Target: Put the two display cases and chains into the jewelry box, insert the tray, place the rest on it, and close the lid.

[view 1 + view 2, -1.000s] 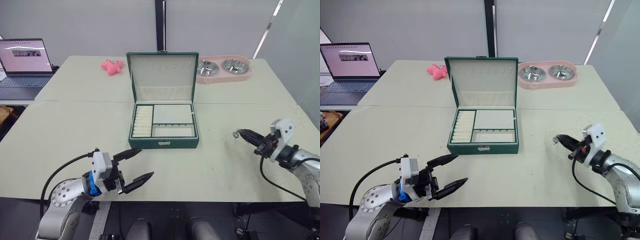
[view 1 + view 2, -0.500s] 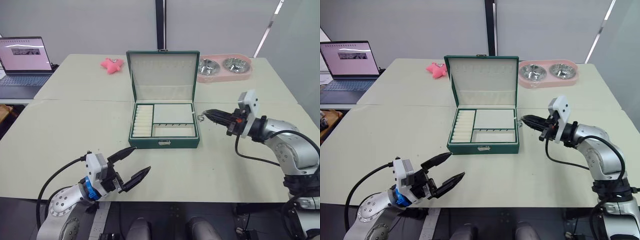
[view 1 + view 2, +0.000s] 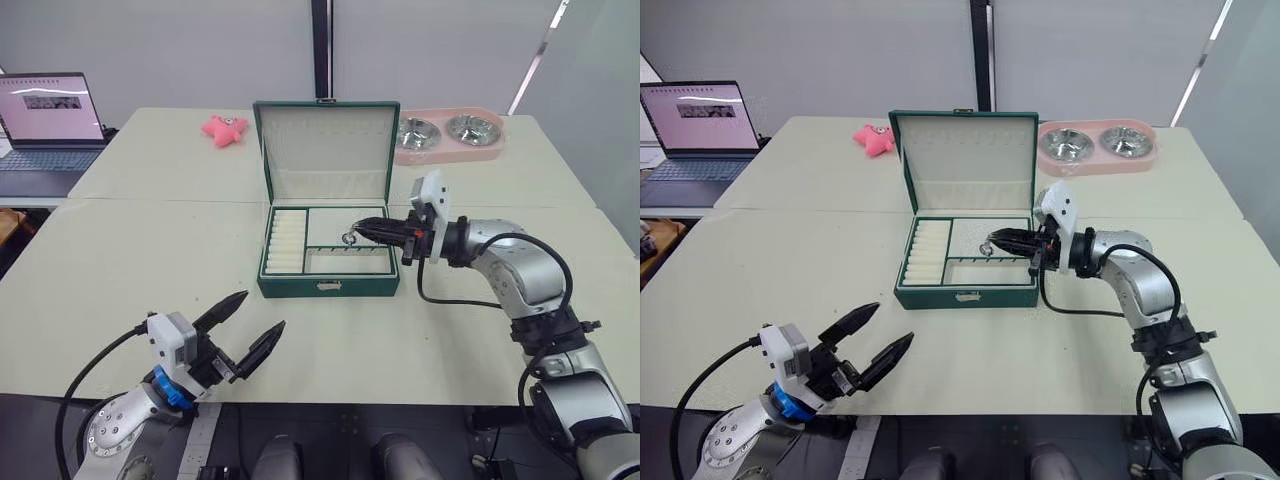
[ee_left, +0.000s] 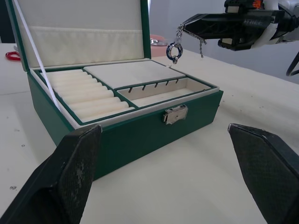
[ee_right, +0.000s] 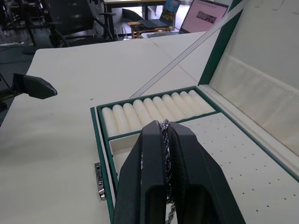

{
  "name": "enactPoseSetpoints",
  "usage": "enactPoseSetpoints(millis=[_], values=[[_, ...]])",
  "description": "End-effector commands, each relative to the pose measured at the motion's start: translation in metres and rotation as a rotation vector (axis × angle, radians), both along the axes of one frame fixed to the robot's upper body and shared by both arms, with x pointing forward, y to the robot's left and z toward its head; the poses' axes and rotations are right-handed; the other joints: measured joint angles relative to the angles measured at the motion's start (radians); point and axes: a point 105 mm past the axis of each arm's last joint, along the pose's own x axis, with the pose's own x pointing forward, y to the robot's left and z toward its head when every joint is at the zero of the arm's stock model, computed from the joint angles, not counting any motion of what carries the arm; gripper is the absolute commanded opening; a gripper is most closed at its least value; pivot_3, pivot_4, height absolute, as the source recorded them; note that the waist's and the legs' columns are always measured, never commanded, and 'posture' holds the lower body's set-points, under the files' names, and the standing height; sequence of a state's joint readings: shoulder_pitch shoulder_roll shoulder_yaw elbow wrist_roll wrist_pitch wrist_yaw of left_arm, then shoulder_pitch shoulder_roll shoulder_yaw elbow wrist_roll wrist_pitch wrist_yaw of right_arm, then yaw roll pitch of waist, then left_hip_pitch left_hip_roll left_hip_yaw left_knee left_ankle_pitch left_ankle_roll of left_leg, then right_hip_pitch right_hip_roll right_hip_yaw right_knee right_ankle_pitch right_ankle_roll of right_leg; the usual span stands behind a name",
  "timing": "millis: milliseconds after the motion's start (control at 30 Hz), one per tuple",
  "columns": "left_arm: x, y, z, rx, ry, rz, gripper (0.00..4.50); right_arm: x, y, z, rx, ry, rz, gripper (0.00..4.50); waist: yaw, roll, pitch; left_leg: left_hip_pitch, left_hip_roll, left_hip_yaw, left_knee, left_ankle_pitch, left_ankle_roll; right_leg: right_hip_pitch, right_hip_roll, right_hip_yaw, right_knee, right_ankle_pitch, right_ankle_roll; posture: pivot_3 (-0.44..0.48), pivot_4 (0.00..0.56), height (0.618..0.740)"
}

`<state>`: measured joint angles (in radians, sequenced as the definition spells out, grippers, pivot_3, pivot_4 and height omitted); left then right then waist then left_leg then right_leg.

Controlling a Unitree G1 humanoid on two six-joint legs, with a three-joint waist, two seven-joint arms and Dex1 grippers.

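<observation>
Right now the right gripper, its two black fingers pressed together on a short silver link chain, is holding that chain above the flat dark green-rimmed tray with cream lining, which is sitting seated in the large dark green jewelry box. The chain is dangling straight down from the fingertips, its ring end hanging over the tray's plain cream panel, just behind the narrow front compartment with the small hooks, so a release looks likely to drop it onto the tray. The ring-roll slots are lying to the robot's left of the chain. The dark green lid is standing upright behind the tray, well clear of the arm's reach from the right. The left gripper is hovering low near the table's front edge, fingers spread and holding nothing, well apart from the box. A pink double bowl holder, a pink star-shaped toy and an open laptop are sitting farther off, none in the way.
</observation>
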<state>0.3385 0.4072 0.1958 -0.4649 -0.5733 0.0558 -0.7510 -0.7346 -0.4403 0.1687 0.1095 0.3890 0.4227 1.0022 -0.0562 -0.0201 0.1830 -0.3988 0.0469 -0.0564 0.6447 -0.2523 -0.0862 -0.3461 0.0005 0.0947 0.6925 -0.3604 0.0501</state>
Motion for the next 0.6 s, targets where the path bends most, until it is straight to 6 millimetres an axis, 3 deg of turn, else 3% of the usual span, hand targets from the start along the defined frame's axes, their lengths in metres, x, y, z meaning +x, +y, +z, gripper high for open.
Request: enactPoseSetpoints(millis=[33,300,467,600], values=[[-0.003,-0.002,0.012,-0.003,-0.056,0.004,4.50,0.000,0.009,0.005,-0.013,-0.052,0.039,0.01,0.000,0.000,0.000,0.000,0.000,0.000,0.000,0.000,0.000,0.000,0.000,0.000,0.000,0.000,0.000,0.000,0.150,0.740],[-0.003,-0.003,0.012,-0.006,-0.060,0.010,4.50,0.003,0.014,-0.024,-0.101,-0.026,0.062,0.01,0.000,0.000,0.000,-0.001,0.000,0.002,0.000,0.000,0.000,-0.003,0.000,0.001,0.003,0.000,0.000,0.000,0.150,0.740],[-0.002,-0.004,0.012,-0.009,-0.059,0.007,4.50,0.007,0.014,-0.027,-0.109,-0.019,0.049,0.01,0.000,0.000,0.000,-0.001,0.000,0.002,0.000,0.000,0.000,-0.004,0.000,0.001,0.003,0.000,0.000,0.000,0.150,0.740],[-0.001,-0.005,0.012,-0.008,-0.060,0.003,4.50,0.008,0.014,-0.023,-0.082,-0.010,0.041,1.04,0.000,0.000,0.000,-0.001,0.000,0.002,0.000,0.000,0.000,-0.004,0.000,0.001,0.003,0.000,0.000,0.000,0.150,0.740]])
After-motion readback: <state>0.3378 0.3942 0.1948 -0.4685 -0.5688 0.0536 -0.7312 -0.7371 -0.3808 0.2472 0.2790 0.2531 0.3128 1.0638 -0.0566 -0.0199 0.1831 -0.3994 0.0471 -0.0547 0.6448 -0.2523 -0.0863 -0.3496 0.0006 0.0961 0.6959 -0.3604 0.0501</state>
